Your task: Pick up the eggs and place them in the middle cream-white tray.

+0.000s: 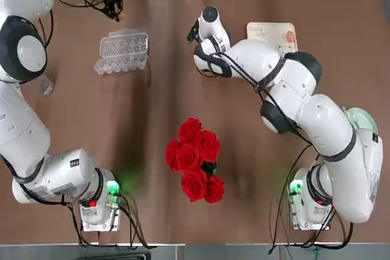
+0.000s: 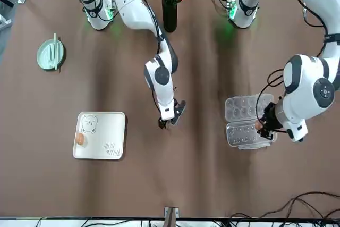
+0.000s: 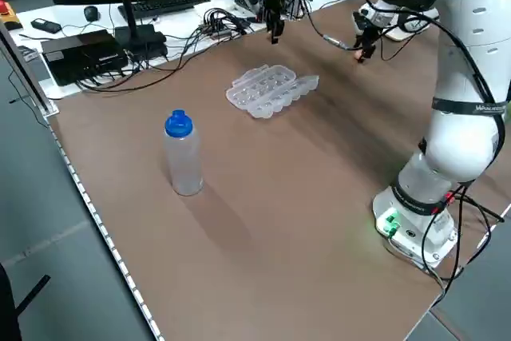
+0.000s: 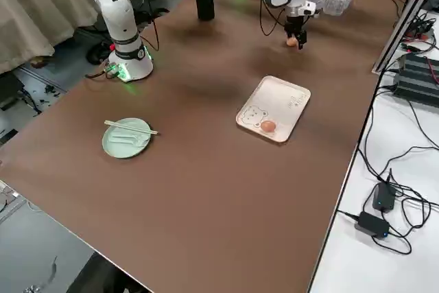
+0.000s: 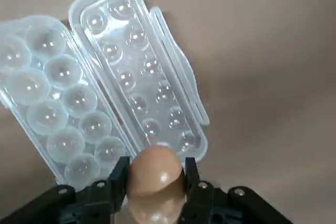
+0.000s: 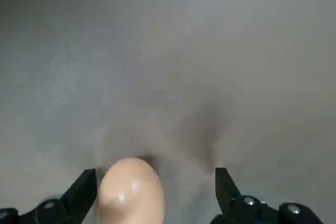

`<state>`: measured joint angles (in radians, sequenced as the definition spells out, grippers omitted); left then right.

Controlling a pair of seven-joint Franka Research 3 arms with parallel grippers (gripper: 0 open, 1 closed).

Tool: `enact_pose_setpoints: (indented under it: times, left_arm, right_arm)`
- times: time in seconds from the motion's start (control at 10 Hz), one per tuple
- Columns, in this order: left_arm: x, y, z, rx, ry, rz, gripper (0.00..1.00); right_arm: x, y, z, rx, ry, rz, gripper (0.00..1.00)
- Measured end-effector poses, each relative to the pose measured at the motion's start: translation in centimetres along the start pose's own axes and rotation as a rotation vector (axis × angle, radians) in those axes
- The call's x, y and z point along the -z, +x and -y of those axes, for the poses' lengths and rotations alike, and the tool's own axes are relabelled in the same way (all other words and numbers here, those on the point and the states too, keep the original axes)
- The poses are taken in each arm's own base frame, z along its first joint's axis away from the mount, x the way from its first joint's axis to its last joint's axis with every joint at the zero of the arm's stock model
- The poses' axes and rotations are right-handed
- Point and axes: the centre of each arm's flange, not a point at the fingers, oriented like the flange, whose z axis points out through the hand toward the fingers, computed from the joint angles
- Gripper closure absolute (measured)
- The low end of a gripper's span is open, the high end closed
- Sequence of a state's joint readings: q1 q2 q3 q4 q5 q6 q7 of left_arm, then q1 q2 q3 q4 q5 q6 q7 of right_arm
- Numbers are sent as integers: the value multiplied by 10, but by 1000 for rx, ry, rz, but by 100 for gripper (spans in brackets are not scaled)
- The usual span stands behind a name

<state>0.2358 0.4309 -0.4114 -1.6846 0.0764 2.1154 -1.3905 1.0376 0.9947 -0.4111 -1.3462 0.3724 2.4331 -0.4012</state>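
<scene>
The tray [image 2: 101, 135] bears a bear drawing and unreadable text. The left pincer [image 5: 156, 182] clamps an egg [image 5: 156, 174]; the right pincer [image 6: 155, 190] gapes beside roses [image 1: 195, 159].

The cream-white tray [image 2: 100, 135], near the table's far edge from the robot, carries faint lettering beside its bear drawing, too small to make out. A band on the left arm [image 3: 466, 107] bears small print that looks like a maker's name, not clearly readable.

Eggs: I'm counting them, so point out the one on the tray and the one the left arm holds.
egg on the tray [image 2: 80, 139], front view, its top.
held egg [image 5: 155, 176], left wrist view, its upper face.
</scene>
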Motion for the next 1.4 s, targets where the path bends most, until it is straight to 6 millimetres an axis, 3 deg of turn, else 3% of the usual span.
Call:
enact_pose_setpoints:
  times: [0.2,0.5,0.6,0.8,1.2,1.3,1.4]
  left_arm:
    - [0,-18,-4,8,-2,7,53]
    - [-3,-30,-7,-1,3,10,53]
    - [-4,-32,-7,0,4,11,53]
    - [-5,-42,-9,4,6,12,53]
    - [1,-79,-19,18,-11,13,53]
    - [2,-87,-21,13,-13,14,53]
    - [0,-93,-23,10,-11,16,53]
  right_arm:
    - [0,0,0,3,-1,-3,3]
    - [2,2,5,7,6,-3,31]
    - [3,2,5,8,5,-4,47]
    - [3,1,3,6,3,-1,56]
    - [2,-3,-4,-6,11,28,56]
    - [3,-8,-14,-22,22,69,56]
    - [10,-16,-35,-57,36,106,56]
